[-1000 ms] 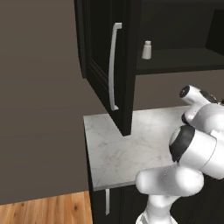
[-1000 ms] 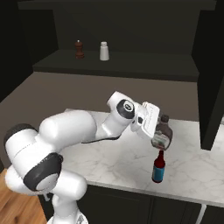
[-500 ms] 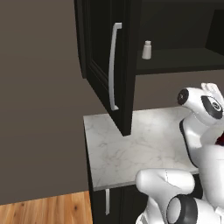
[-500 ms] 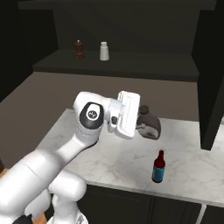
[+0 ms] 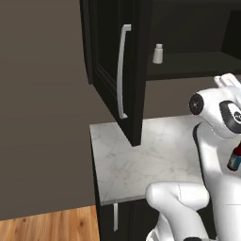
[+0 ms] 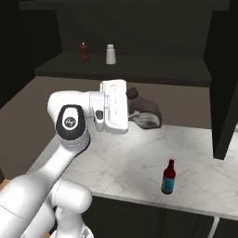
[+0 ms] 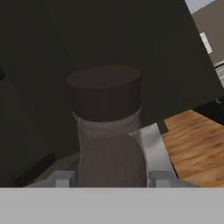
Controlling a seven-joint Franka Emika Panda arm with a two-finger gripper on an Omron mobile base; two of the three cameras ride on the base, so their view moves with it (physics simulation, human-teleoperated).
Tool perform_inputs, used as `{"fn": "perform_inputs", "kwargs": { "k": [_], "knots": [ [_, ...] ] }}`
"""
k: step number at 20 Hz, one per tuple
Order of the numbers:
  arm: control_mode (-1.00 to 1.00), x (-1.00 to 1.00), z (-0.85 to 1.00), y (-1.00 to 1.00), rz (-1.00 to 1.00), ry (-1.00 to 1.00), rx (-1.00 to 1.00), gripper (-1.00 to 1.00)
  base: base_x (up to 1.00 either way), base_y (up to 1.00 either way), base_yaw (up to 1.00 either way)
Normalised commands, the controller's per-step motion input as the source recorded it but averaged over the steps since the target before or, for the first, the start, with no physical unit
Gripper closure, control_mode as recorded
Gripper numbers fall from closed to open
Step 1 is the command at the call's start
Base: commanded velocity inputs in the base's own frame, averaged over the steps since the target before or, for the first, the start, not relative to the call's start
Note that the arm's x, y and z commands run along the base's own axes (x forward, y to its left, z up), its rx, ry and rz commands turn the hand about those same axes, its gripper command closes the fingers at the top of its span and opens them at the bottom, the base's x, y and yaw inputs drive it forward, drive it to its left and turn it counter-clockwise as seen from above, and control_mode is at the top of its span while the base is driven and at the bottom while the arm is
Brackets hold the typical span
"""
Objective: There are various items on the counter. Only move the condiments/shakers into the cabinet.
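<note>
My gripper (image 6: 133,110) is shut on the dark brown bottle (image 6: 148,115), which hangs tilted above the marble counter (image 6: 116,162), below the cabinet shelf. The hand view looks along the bottle (image 7: 109,148) to its dark reddish-brown cap (image 7: 105,89), between grey fingers (image 7: 64,179). The red-brown knobbed shaker (image 6: 84,52) and the whitish shaker (image 6: 110,54) stand side by side on the shelf inside the black upper cabinet (image 6: 139,69). The whitish shaker (image 5: 157,53) is also in the left base view. The teal-and-red object (image 6: 168,177) stands upright on the counter near its front edge.
The cabinet door (image 5: 115,70) stands open toward me, its silver bar handle (image 5: 122,70) over the counter's left end (image 5: 136,160). A second dark door panel (image 6: 225,79) hangs at the right. Wooden floor (image 5: 47,226) lies beyond the counter's left edge.
The arm has swung left and up with the bottle, away from above the teal-and-red object and toward the cabinet opening. The shakers have not moved.
</note>
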Motion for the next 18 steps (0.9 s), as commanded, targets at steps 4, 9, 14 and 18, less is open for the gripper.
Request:
{"fn": "perform_inputs", "kwargs": {
  "k": [4,9,14,18],
  "knots": [
    [-1.0,-0.2,1.0,0.58,0.28,0.3,-0.24,1.0,0.0,0.0,0.0],
    [-1.0,0.0,1.0,0.4,0.39,0.31,-0.15,1.0,0.0,0.0,0.0],
    [-1.0,0.18,0.72,0.06,0.44,0.52,0.04,1.0,0.0,0.0,0.0],
    [-1.0,0.66,0.04,0.0,0.39,0.59,0.22,1.0,0.0,0.0,0.0]
  ]
}}
